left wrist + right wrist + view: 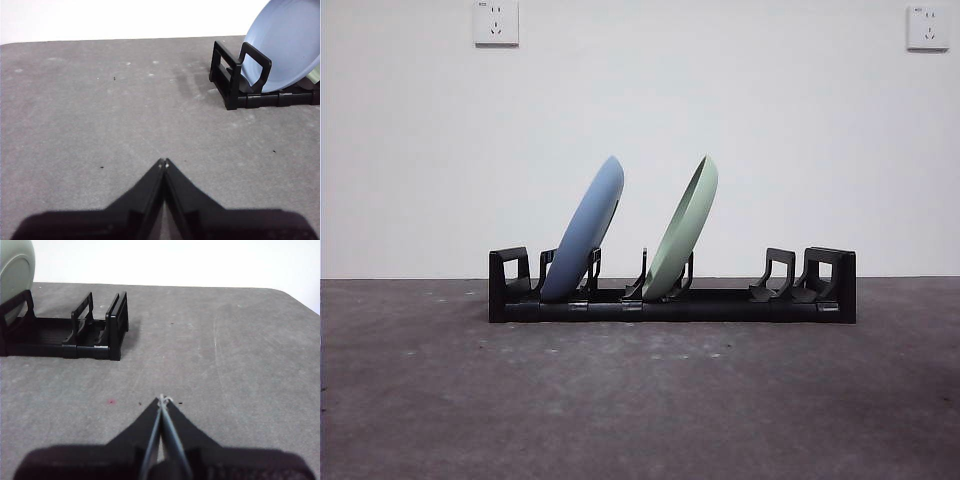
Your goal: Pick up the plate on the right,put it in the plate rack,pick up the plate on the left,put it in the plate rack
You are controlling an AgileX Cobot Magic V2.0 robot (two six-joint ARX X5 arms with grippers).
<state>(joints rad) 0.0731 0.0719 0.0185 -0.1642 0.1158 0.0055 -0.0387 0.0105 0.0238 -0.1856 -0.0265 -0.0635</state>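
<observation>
Both plates (585,235) racked; green plate (15,270) cropped.

Blue plate (585,235), green plate (682,232) tilted in rack (720,305)

- Your left gripper (163,163) is showing two matte black wedge-shaped jaws tapering to dark points.
- Your right gripper (163,399) is showing matching black jaws with greyish inner edges.

Bare lab setup: grey table (640,400), white wall (720,100), 2 sockets (496,22).
</observation>
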